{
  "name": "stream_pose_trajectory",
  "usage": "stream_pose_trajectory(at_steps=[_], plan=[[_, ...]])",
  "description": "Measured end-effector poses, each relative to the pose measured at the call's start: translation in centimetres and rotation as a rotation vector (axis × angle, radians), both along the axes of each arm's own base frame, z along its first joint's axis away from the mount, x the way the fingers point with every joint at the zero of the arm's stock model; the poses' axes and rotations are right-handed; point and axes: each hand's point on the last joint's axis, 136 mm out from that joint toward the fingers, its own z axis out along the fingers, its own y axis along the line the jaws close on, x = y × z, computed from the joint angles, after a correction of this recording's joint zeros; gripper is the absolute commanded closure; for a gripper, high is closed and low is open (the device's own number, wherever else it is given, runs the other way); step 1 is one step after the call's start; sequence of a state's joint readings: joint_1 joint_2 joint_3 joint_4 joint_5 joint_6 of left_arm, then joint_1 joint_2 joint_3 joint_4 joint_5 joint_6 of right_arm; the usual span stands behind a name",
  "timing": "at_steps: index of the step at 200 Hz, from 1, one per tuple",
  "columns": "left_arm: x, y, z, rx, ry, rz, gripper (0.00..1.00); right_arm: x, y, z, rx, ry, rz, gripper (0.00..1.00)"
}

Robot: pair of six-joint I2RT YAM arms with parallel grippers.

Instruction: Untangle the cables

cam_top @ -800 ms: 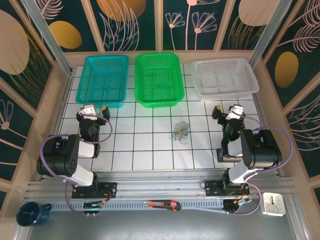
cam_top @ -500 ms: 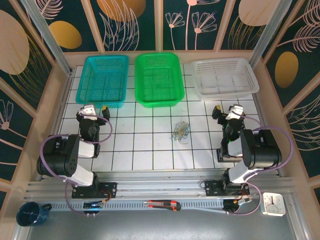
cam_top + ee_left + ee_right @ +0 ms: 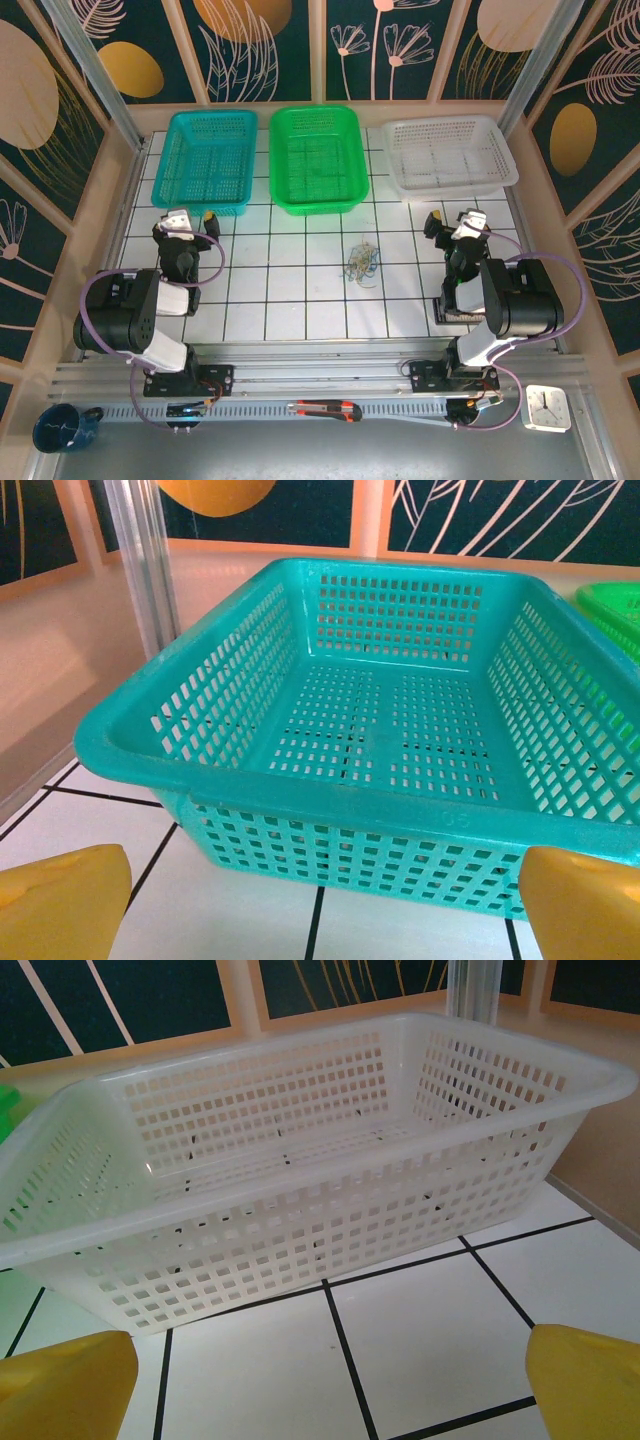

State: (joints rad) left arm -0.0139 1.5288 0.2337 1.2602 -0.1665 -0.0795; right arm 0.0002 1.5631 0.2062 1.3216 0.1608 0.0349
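Right, the cables [image 3: 361,262] lie as one small knotted clump of thin white, dark blue and pale yellow strands. Their loops overlap too tightly for me to trace any single cord. The clump sits on the white gridded desk [image 3: 290,310], a little right of centre and nearer than the green basket [image 3: 316,160], well apart from both arms. My left gripper [image 3: 320,910] has its yellow fingers [image 3: 60,905] spread wide, holding nothing, facing the teal basket [image 3: 250,770] just beyond. The right gripper [image 3: 320,1390] is spread equally wide and empty, pointing at the white basket [image 3: 300,1195] at far right.
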Motion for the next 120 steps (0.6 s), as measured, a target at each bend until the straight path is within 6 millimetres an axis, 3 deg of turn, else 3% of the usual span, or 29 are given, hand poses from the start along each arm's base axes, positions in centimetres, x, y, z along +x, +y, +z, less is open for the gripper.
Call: stream_pose_trajectory(at_steps=[91,120], plan=[[-0.3,0.4,0.4,0.000,-0.004,0.025,0.01,-0.5,0.2,0.2,-0.004,-0.007,0.002,0.01],[-0.4,0.8,2.5,-0.004,-0.033,0.046,0.01,-1.4,0.5,2.9,-0.007,-0.065,-0.012,0.01]])
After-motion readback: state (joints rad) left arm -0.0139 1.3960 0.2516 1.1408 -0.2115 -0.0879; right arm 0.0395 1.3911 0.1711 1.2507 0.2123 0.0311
